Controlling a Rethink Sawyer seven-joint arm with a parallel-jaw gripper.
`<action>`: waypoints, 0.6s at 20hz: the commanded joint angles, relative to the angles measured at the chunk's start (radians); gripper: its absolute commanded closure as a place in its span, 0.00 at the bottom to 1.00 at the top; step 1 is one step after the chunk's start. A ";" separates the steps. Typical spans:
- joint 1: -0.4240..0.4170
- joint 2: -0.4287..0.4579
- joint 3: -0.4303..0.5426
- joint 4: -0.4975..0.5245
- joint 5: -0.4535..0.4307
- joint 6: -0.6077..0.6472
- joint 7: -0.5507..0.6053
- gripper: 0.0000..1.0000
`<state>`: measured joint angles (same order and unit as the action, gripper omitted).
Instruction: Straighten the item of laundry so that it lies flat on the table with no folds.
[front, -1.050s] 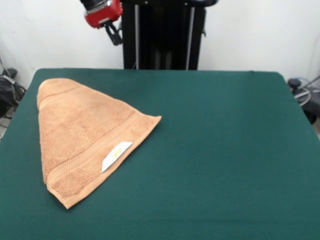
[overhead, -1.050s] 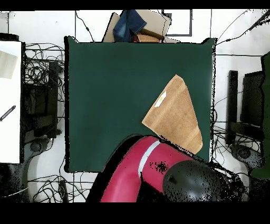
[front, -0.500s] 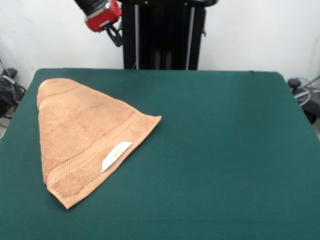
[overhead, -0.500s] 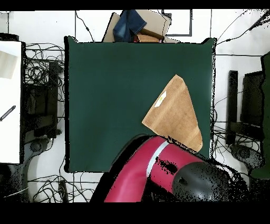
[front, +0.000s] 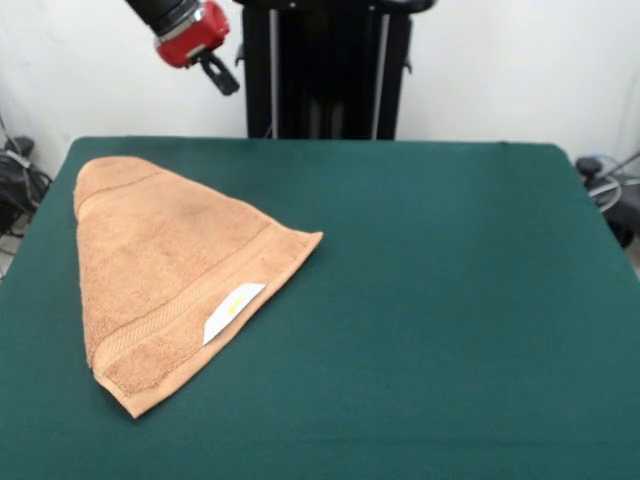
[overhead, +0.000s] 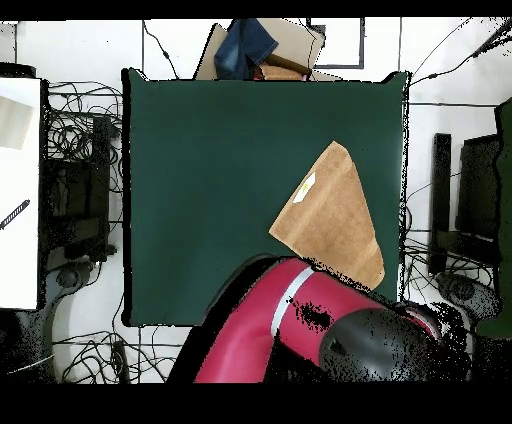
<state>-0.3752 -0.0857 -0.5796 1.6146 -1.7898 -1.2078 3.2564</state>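
Green table (front: 450, 300) holds folded towel (front: 165, 270), gripper (front: 222, 82) raised well above.

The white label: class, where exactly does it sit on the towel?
Front view: the white label lies on the folded towel, by its lower right edge, left half of the table.

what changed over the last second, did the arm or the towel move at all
The gripper moved slightly toward the picture's left in the front view, well above the table's far edge, holding nothing. In the overhead view the arm swung a little. The towel stayed folded into a rough triangle, with its white label on top.
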 joint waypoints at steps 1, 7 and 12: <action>0.025 0.052 0.181 -0.226 -0.053 -0.061 0.348 1.00; 0.021 0.065 0.192 -0.266 -0.072 -0.068 0.372 1.00; 0.026 0.077 0.192 -0.292 -0.070 -0.077 0.398 1.00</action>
<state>-0.3723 -0.0649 -0.5535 1.4543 -1.8342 -1.2308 3.3533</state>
